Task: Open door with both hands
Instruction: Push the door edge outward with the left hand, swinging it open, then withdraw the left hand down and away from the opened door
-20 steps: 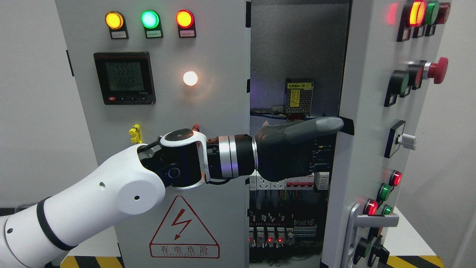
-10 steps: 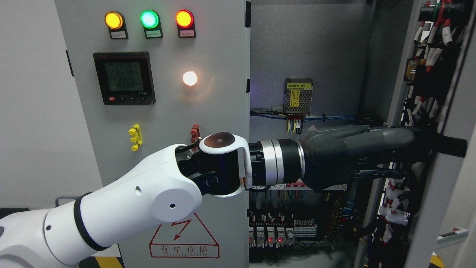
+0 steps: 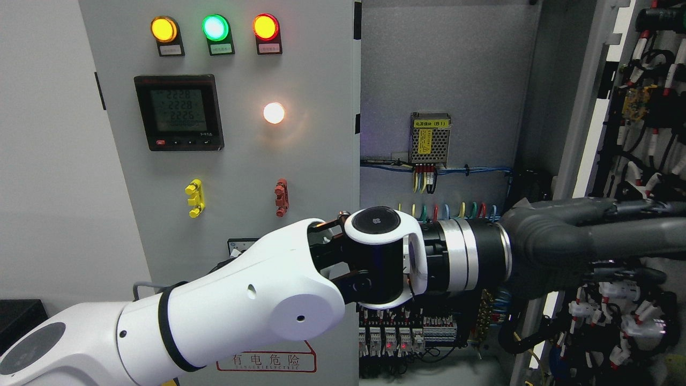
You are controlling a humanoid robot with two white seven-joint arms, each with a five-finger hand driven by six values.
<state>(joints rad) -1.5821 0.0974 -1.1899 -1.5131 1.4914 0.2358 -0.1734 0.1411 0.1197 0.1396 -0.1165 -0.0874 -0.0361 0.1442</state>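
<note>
1. Pale grey wall (image 3: 48, 161) fills the far left, behind a grey electrical cabinet.
2. On the cabinet's fixed front panel (image 3: 316, 69) sit 3 lit lamps in a row: amber (image 3: 164, 29), green (image 3: 215, 27) and orange-red (image 3: 266, 26).
3. Below them is a black digital meter (image 3: 179, 112), with a glowing white lamp (image 3: 274, 112) to its right.
4. Lower on the panel are a yellow clip (image 3: 194, 198) and a red clip (image 3: 281, 197).
5. From the lower left the white left arm (image 3: 236, 305) reaches across the panel and partly covers a warning label (image 3: 268, 362) at the bottom.
6. Right of the panel, the cabinet interior (image 3: 445, 69) stands exposed, showing a small perforated power supply (image 3: 430, 140), blue wiring and a row of breakers (image 3: 396, 338) with red lights.
7. At the right, the dark left hand (image 3: 579, 241) stretches out with its long fingers (image 3: 643, 236) extended toward the picture's right edge, lying against the wired inner face of the door (image 3: 600, 107); whether they grip anything I cannot tell.
8. That door is swung wide open at the far right.
</note>
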